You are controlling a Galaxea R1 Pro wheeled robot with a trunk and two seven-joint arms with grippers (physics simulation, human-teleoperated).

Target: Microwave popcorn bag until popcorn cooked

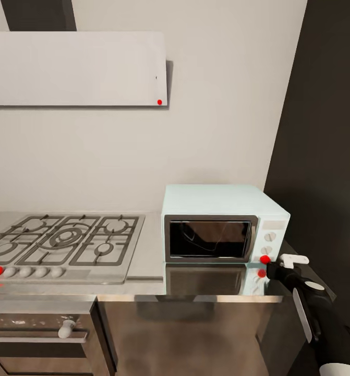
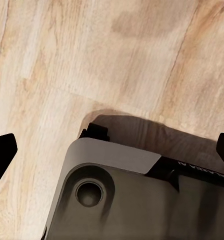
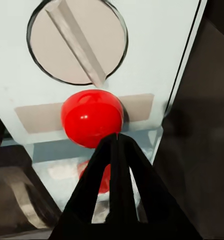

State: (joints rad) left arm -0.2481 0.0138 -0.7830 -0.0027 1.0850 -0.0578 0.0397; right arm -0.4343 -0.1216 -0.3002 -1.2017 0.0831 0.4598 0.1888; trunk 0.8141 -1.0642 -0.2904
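The pale mint microwave (image 1: 221, 204) stands on the grey countertop (image 1: 148, 253) with its dark glass door closed. A red button (image 1: 265, 259) sits at its lower right corner, below the round knobs (image 1: 268, 236). My right gripper (image 1: 270, 267) is shut, and in the right wrist view its fingertips (image 3: 117, 139) meet at the lower edge of the red button (image 3: 91, 117), under a round knob (image 3: 76, 42). My left gripper (image 2: 113, 150) hangs open over the wooden floor (image 2: 66, 60), above the robot's base (image 2: 132, 200). The popcorn bag and popcorn are hidden or out of view.
A gas hob (image 1: 65, 240) with grey grates lies left of the microwave, under a white hood (image 1: 75, 68). A steel built-in oven (image 1: 39, 334) sits below the hob. A dark wall (image 1: 326, 130) stands close on the right of the microwave.
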